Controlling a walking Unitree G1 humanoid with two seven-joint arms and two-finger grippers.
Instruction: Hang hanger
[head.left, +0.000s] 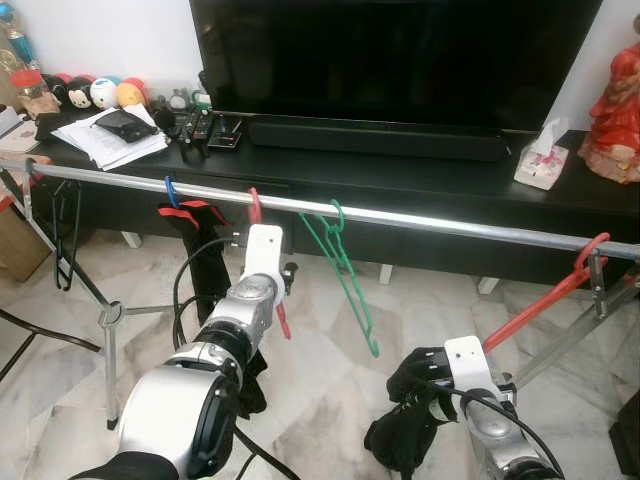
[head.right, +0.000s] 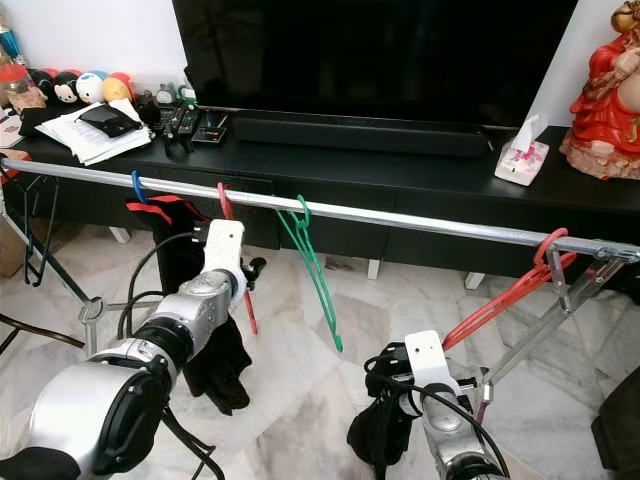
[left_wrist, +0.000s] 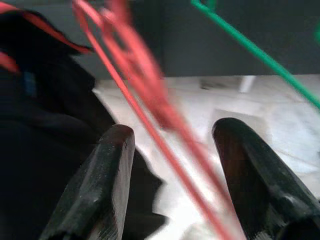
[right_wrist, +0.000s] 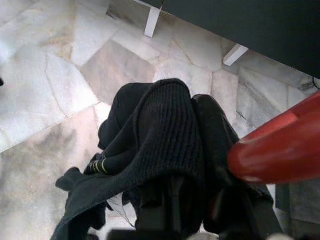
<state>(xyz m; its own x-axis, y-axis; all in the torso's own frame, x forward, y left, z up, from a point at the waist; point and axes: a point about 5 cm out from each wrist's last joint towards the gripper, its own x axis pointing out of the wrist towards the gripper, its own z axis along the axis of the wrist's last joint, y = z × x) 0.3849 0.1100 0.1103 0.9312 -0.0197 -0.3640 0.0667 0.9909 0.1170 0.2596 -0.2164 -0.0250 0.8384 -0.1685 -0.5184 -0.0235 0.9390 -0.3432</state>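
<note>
Two silver arms reach toward a long shiny metal rail (head.left: 420, 220) that runs across in front of a black TV cabinet (head.left: 400, 180). The left gripper (left_wrist: 172, 150) is raised just under the rail, its two black fingers (left_wrist: 107, 165) spread apart with the thin red plastic hanger (head.left: 256, 208) passing between them; whether either finger touches the hanger cannot be told. That hanger's hook sits over the rail just above the gripper. Beside it on the left hangs a black garment with red trim (head.left: 190, 240) from a blue hook (head.left: 170, 190). To the gripper's right, a green wire hanger (head.left: 345, 275) hangs tilted from the rail.

The right gripper (right_wrist: 185, 150) is low over the pale marble floor (head.left: 330, 370), clamped on a crumpled black knitted garment (right_wrist: 155, 135) that drapes over its fingers. Just beside it a second red hanger (head.left: 545, 300) slants up to hook on the rail's far right end. On the cabinet stand a large black television (head.left: 400, 60), a tissue box (head.left: 542, 160) and a red figurine (head.left: 615, 100).
</note>
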